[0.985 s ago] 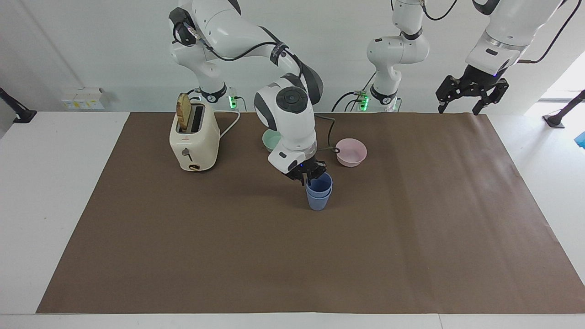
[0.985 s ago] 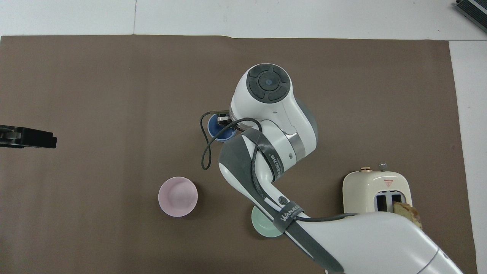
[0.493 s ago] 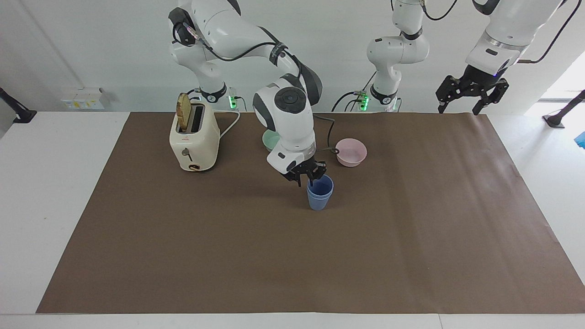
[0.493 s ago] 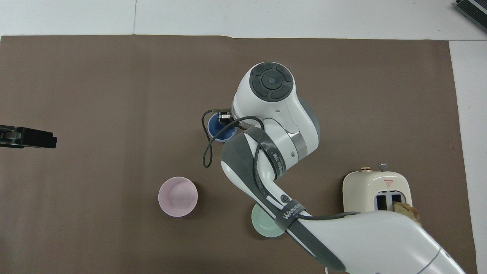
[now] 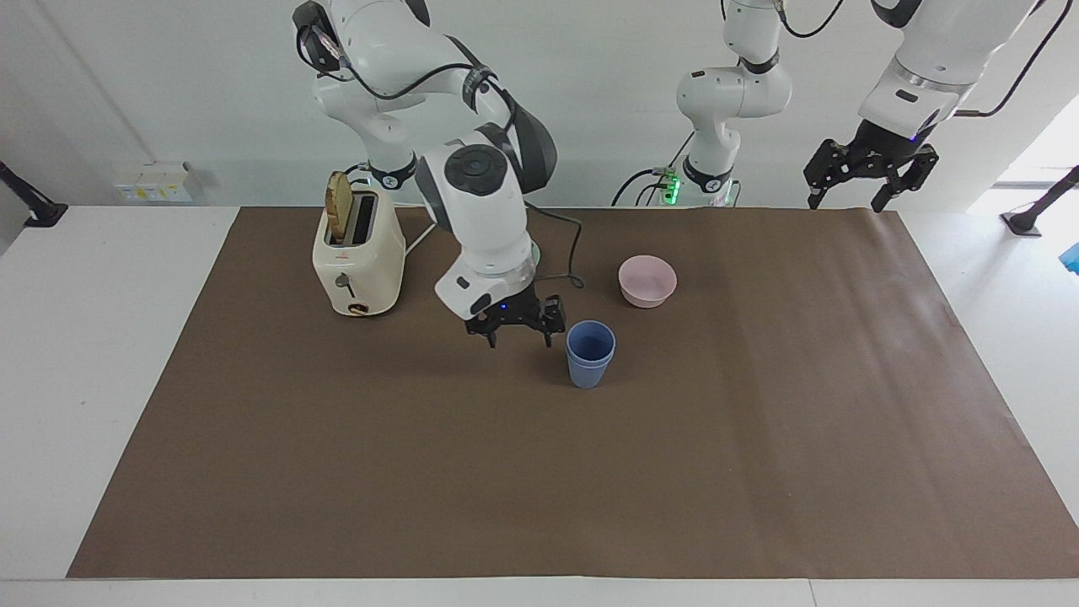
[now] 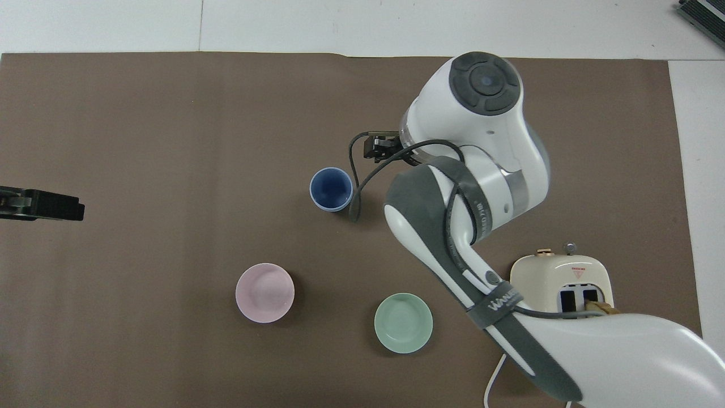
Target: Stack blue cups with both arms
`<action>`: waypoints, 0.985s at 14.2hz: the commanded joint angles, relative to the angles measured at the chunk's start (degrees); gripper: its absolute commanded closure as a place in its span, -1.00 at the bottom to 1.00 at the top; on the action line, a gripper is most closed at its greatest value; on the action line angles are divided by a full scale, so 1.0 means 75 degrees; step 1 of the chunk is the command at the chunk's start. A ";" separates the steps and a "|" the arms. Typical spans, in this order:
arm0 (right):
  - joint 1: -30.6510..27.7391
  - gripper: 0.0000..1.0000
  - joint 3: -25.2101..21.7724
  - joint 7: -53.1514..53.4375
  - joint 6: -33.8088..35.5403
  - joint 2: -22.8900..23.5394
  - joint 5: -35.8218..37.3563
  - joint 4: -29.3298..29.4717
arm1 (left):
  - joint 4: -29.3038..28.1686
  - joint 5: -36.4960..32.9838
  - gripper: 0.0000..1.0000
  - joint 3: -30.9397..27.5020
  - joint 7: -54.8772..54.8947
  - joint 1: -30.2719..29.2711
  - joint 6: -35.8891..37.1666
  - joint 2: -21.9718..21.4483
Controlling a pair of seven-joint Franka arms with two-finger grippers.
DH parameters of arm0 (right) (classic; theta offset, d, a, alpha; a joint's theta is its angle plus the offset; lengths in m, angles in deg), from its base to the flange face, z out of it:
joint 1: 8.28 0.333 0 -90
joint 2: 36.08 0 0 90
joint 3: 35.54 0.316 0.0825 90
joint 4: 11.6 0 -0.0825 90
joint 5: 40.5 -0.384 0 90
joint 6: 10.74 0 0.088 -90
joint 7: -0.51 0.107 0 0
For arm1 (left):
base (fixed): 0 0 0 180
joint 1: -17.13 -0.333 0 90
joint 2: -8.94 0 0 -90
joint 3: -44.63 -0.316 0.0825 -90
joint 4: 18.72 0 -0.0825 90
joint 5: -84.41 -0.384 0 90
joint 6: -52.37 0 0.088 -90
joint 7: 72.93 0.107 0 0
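The two blue cups stand nested as one upright stack in the middle of the brown mat, with nothing touching them. My right gripper hangs open and empty well above the mat, beside the stack toward the right arm's end. My left gripper waits raised and open over the mat's edge at the left arm's end, holding nothing.
A cream toaster with a slice of bread stands at the right arm's end. A pink bowl and a pale green bowl sit nearer the robots than the cups.
My right gripper opened and let go of the upper cup, which settled into the lower one. It then drew away from the stack toward the right arm's end. The left arm stayed still.
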 commanded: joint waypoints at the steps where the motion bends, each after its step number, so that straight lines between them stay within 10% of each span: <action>1: -0.0715 -1.00 0.0059 -0.0974 0.0641 -0.0556 0.0075 -0.0144 | 0.0116 -0.0015 -1.00 0.0035 -0.0029 -0.0075 0.0157 0.0013; 14: -0.2954 -1.00 0.0059 -0.2091 0.2166 -0.1916 0.0391 -0.0155 | 0.0116 -0.0015 -1.00 0.0035 -0.0029 -0.0075 0.0157 0.0013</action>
